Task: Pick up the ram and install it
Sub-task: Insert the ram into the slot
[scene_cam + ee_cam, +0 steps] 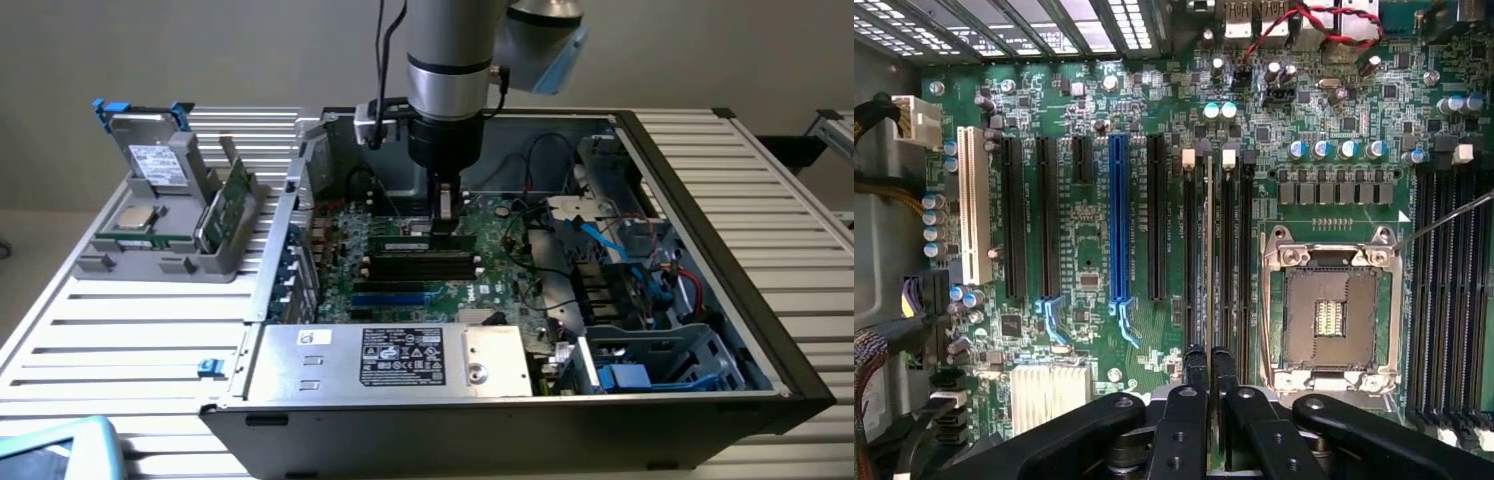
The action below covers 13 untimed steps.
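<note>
The ram [1208, 250] appears edge-on in the wrist view as a thin strip standing in a black memory slot between two white latches. My gripper [1208, 352] is shut on it, one black finger on each side. In the exterior view the gripper [447, 230] hangs straight down inside the open computer case. Its tips sit on the ram [416, 243], a narrow green stick lying along the top of the black slots [420, 266] on the motherboard [400, 295]. Whether the stick is fully seated I cannot tell.
An empty processor socket [1331, 315] lies beside the memory slots, with more black slots [1444, 290] past it. A silver power supply [387, 355] fills the case front, and cables and drive bays [641, 300] crowd the exterior view's right. A grey holder [160, 265] outside the case carries a drive, a chip and a green board [234, 205].
</note>
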Available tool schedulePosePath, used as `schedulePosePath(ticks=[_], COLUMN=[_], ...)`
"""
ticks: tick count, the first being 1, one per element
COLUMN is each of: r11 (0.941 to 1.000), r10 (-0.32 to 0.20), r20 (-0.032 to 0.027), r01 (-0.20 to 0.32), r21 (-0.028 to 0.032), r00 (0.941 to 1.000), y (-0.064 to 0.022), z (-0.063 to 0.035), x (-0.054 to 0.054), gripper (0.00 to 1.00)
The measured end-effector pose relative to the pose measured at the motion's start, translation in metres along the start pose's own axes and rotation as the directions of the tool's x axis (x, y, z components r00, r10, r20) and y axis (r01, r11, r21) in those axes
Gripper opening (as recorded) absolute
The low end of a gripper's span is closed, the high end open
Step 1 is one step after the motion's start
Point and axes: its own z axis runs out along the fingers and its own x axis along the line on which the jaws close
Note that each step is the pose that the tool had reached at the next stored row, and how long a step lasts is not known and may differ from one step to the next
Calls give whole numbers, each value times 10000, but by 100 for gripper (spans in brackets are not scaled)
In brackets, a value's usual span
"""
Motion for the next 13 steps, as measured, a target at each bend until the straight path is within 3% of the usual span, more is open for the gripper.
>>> schedulePosePath(ticks=[11, 13], r11=[10000, 10000], r10=[-1, 1], r20=[1, -2], r01=[1, -1], r21=[2, 30], r00=[10000, 10000], y=[0, 0], z=[15, 27], x=[11, 12], gripper=[13, 13])
